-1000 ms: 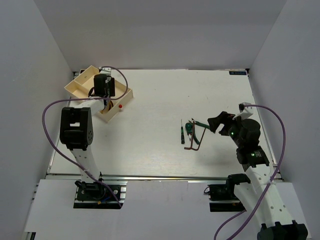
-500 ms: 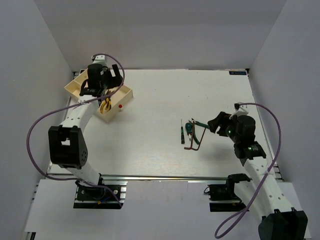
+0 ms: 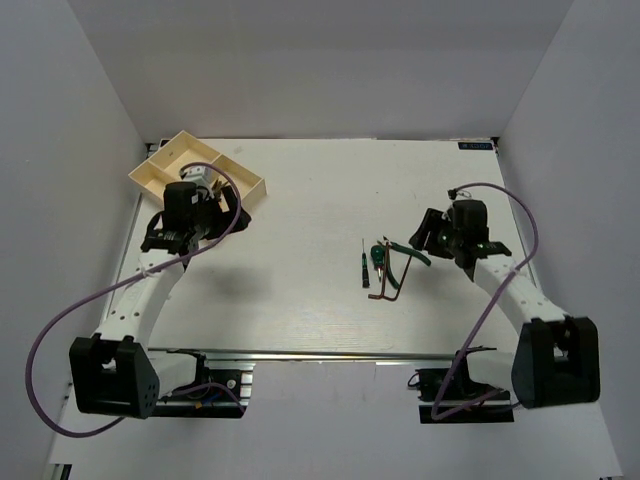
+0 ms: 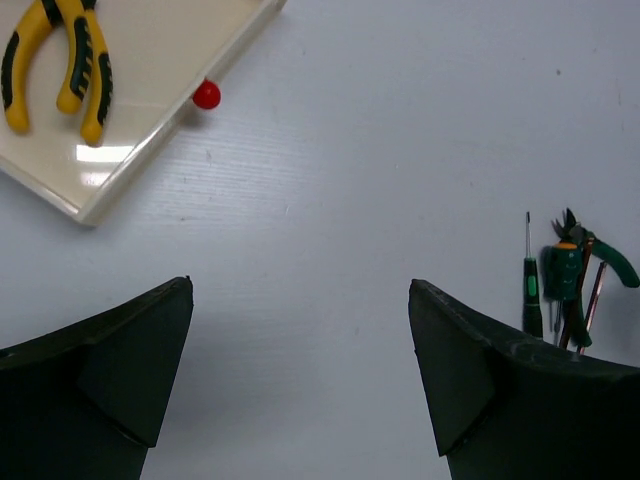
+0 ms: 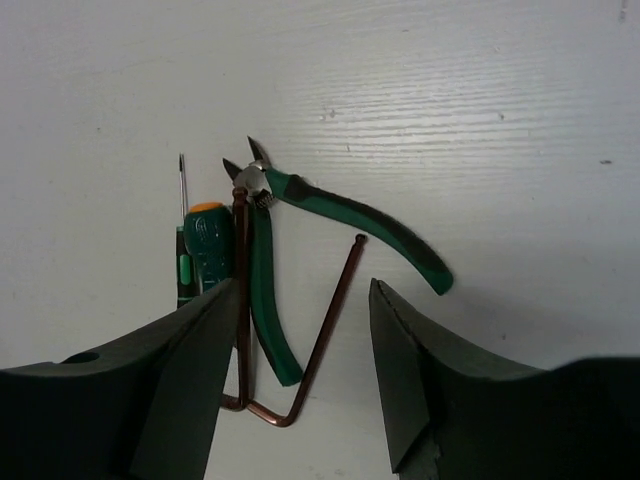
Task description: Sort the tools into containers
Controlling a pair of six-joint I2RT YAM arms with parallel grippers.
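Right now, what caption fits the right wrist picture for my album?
Open right gripper hovering over green pliers, bent hex keys and a thin screwdriver on the white table.

We see a white tabletop (image 3: 300, 280) with a faint grain. At its far left corner sits a cream divided tray (image 3: 180, 155), and a small red knob (image 4: 207, 94) lies just beside the tray's near wall. Right of centre lies a tight cluster: green-handled pliers (image 5: 340, 208) with their handles spread, a thin screwdriver (image 5: 182, 265), a stubby green handle capped in orange (image 5: 208, 245), and a brown L-shaped hex key (image 5: 325, 335) crossing over the pliers.
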